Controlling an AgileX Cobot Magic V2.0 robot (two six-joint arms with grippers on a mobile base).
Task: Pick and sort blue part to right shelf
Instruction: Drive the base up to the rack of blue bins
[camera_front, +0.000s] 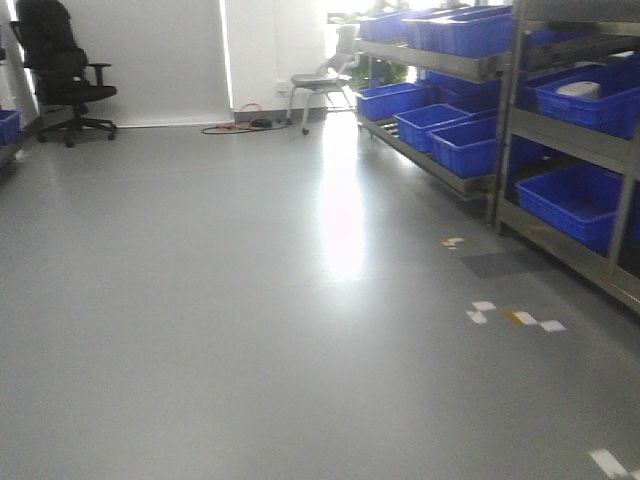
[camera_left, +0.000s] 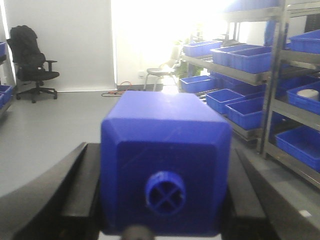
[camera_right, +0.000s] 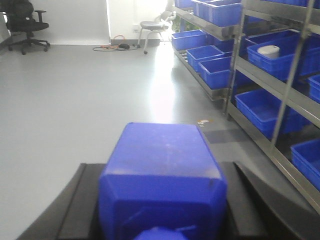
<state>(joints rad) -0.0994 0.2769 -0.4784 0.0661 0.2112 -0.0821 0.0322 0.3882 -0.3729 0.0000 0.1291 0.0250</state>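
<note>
Fingers of your left tool press flat against both flanks of a blue part, so that tool is clamped on it. You see the part end-on: its long axis seems to run straight away from the wrist camera, along the fingers, toward the bright window wall, and the near end face carries a round boss with a cross inside. The left wrist is held about level, looking across the grey floor, with the right shelf and its blue bins off to the right side and well apart from the part.

Your right tool is likewise closed on a second blue part, black fingers touching each flank. That part also lies lengthwise along the fingers, pointing out over the floor. The right wrist tips slightly downward, and the shelf stands along the right edge of its view, a white roll lying in one bin.
</note>
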